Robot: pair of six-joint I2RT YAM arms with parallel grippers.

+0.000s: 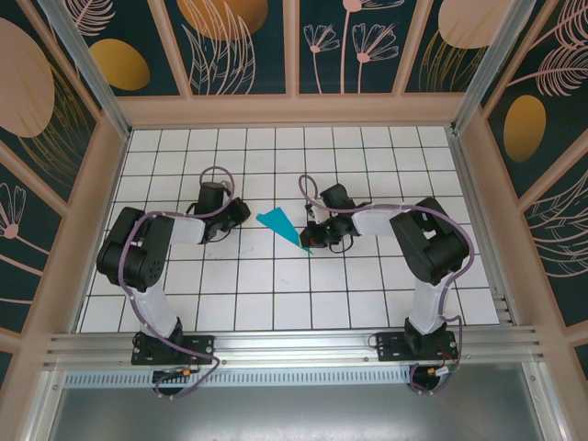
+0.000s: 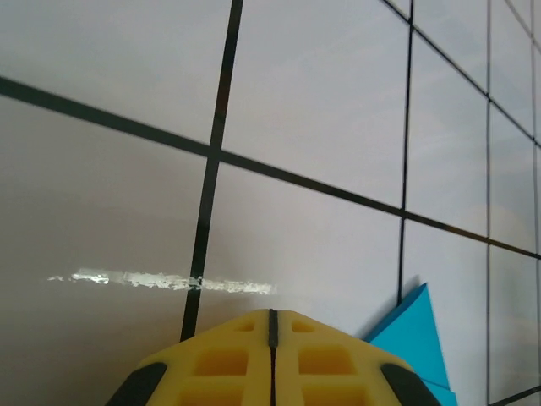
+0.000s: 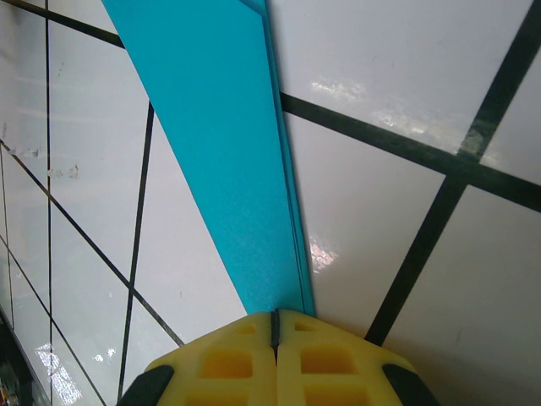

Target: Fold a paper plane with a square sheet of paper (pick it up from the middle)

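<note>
Layered tip of the paper plane [image 3: 211,135] is seen pinched in the right tool [image 3: 274,321] on its wrist cam; left tool [image 2: 272,317] is shown closed, teal corner beside it.

White gridded tabletop [image 1: 276,296] enclosed by dark floral wall panels [image 1: 138,55].

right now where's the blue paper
In the top view the blue paper lies at the middle of the table, its narrow tip pinched in the right gripper and its wide end just beside the left gripper.
</note>
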